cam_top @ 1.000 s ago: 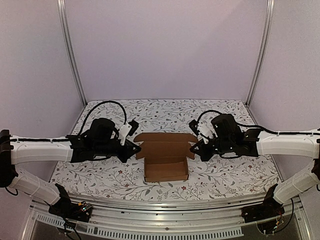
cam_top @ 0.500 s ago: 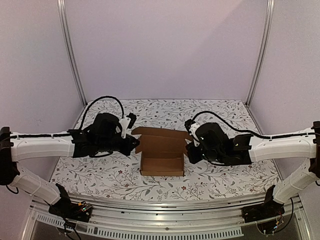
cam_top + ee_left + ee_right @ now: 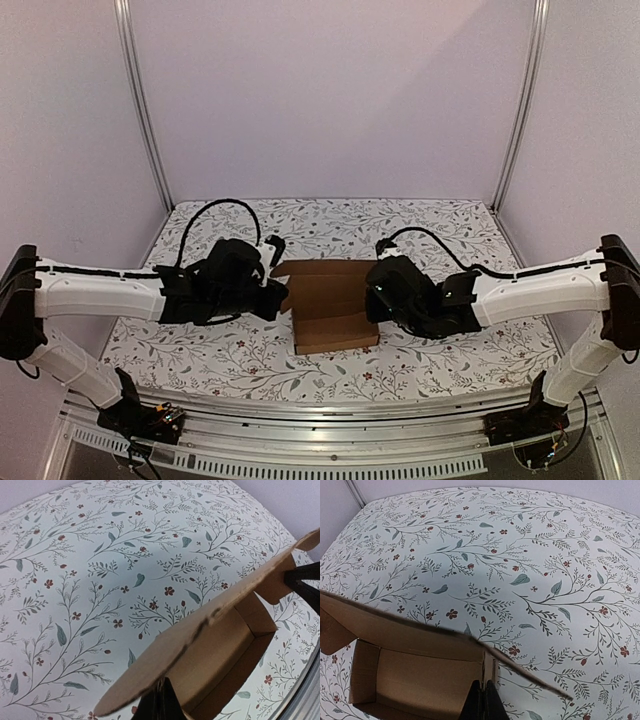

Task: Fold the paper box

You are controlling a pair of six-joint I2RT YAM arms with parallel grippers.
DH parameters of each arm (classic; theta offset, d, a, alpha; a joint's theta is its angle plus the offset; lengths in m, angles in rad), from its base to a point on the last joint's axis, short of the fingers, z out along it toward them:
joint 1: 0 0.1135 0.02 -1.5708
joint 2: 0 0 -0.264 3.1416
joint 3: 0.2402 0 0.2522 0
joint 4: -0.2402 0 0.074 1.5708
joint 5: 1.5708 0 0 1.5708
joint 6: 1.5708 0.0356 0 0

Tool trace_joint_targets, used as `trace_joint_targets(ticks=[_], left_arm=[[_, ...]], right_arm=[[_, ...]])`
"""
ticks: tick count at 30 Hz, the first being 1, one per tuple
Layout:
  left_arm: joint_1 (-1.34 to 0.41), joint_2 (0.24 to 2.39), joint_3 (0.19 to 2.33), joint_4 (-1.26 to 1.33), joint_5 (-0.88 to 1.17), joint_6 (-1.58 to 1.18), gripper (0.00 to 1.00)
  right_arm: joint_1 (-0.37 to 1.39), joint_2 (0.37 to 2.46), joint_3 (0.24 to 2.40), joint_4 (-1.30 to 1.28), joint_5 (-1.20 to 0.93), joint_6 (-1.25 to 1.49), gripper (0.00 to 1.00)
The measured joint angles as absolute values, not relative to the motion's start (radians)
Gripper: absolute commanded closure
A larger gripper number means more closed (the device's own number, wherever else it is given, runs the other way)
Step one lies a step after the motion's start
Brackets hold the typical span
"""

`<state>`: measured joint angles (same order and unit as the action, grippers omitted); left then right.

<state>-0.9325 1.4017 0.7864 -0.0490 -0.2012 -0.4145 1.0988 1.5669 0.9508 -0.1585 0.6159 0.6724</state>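
Note:
The paper box (image 3: pixel 335 322) is a brown, open carton in the middle of the floral table, with its lid flap (image 3: pixel 330 270) raised at the back. My left gripper (image 3: pixel 282 298) is at its left side. In the left wrist view its fingers (image 3: pixel 161 704) are pressed together at the lid's left side flap, under an overhanging flap. My right gripper (image 3: pixel 372 305) is at the box's right side. In the right wrist view it (image 3: pixel 484 701) is shut at the lid's right side flap.
The floral tablecloth (image 3: pixel 450 350) covers the table. White walls enclose it, with metal posts at the back left (image 3: pixel 145 110) and back right (image 3: pixel 520 110). A metal rail (image 3: pixel 330 412) runs along the near edge.
Both grippers have shifted a little at the lid's side flaps. The right arm swung left. The box shifted a little left, then back right.

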Motion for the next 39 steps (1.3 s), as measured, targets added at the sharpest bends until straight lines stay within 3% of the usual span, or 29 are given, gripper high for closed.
trace_joint_targets(ticks=[39], left_arm=[[-1.117,1.552,0.869,-0.073,-0.537,-0.7,1.0]], right_arm=[[1.19,1.591,0.904,-0.149,0.719,0.827,1.0]])
